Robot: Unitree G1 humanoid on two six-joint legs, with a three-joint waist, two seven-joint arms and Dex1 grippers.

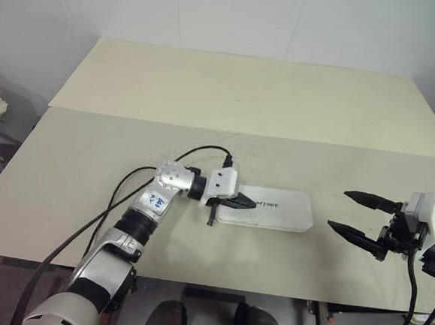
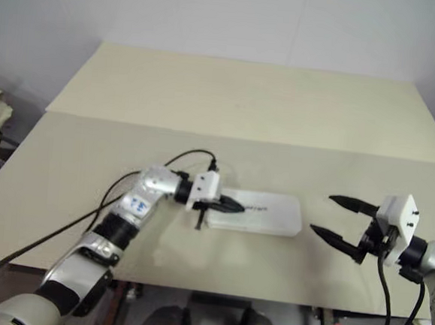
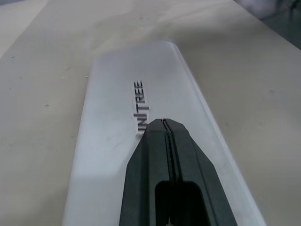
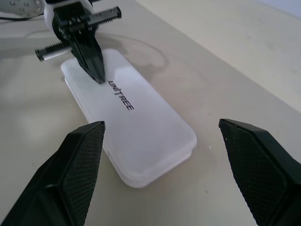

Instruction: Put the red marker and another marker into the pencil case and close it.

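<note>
While the beige table takes up most of the head views, we see the pencil case lying flat and closed just below the frame's middle, lettering up. Our left gripper has its fingers pressed together around nothing, tips over the case's left end above the lid. Our right gripper, at the right edge, has its fingers spread wide and empty, apart from the case.

Silver-grey left arm with a blue sticker and black cable; white wrist housings, black textured fingers
</note>
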